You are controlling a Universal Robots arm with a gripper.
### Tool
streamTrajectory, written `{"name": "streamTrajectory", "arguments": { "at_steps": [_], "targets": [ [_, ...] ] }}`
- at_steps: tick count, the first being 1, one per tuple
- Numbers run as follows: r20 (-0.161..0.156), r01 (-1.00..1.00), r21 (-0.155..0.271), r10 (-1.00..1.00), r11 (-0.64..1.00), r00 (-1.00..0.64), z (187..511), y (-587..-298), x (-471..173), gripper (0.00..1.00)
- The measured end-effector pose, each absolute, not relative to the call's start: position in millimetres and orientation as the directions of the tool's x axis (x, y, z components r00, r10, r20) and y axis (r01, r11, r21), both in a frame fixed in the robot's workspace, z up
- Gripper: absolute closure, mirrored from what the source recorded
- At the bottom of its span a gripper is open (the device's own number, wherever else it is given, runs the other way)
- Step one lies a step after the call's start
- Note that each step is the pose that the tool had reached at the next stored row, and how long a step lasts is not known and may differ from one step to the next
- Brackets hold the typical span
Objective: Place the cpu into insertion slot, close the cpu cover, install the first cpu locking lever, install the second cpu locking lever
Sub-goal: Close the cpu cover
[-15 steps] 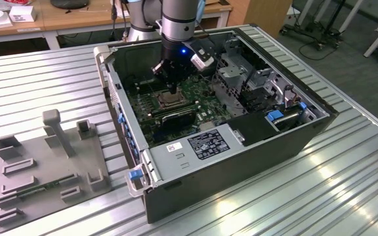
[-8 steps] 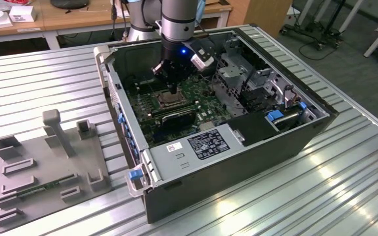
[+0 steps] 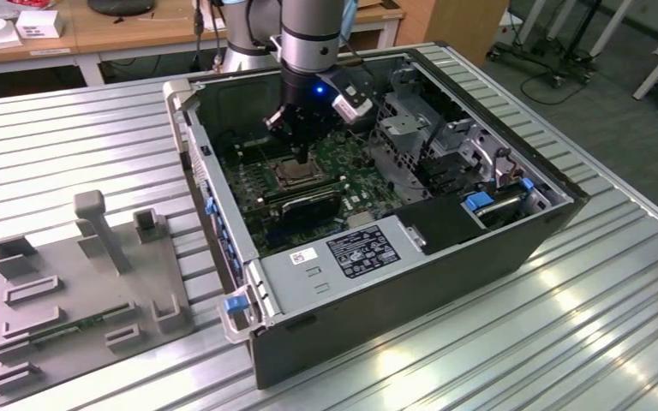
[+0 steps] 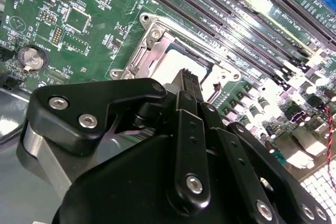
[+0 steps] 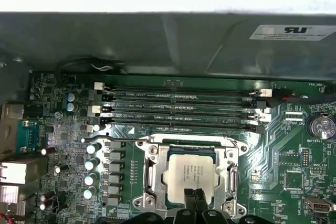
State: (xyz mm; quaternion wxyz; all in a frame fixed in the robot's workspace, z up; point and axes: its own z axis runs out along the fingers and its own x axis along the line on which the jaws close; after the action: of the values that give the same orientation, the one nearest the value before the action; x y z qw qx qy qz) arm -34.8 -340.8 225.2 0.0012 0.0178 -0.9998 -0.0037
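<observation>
the gripper sits closest to the lens in the second wrist view, its black linkages covering the near side of the insertion slot. the two fingers are pressed together with nothing visible between them. their tips are right at the slot's edge, on the side away from the memory slots.

the cpu lies flat inside the slot. the cpu cover looks to be down around it, and the chip's pale top shows through the cover's window.

the chip is probably light, stiff and thin, with delicate contacts beneath, so only its bare edges would be safe to hold. the cover is thin sheet metal, likely springy, and better pushed on its frame than through the window. a locking lever seems to run as a thin wire along the slot's side towards the memory slots. it is probably stiff spring steel, best taken at its bent end.

whether the fingertips touch the cover or the chip is hidden by the gripper itself. the slot's far rim is cut off in the first wrist view. i cannot tell whether either lever is latched. in the exterior view the slot is a small patch under the arm, deep in the computer case.
</observation>
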Motion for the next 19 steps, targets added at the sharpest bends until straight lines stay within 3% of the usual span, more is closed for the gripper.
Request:
{"name": "streamTrajectory", "arguments": {
  "at_steps": [8,11,19],
  "targets": [
    [0.002,-0.036,0.018,-0.036,0.999,-0.999,225.2,-340.8,-34.8,0.89],
    [0.0,-0.036,0.052,-0.036,0.998,-0.999,225.0,-340.9,-34.8,0.89],
    [-0.01,-0.036,0.054,-0.036,0.998,-0.999,221.0,-340.9,-35.0,0.89]
  ]
}}
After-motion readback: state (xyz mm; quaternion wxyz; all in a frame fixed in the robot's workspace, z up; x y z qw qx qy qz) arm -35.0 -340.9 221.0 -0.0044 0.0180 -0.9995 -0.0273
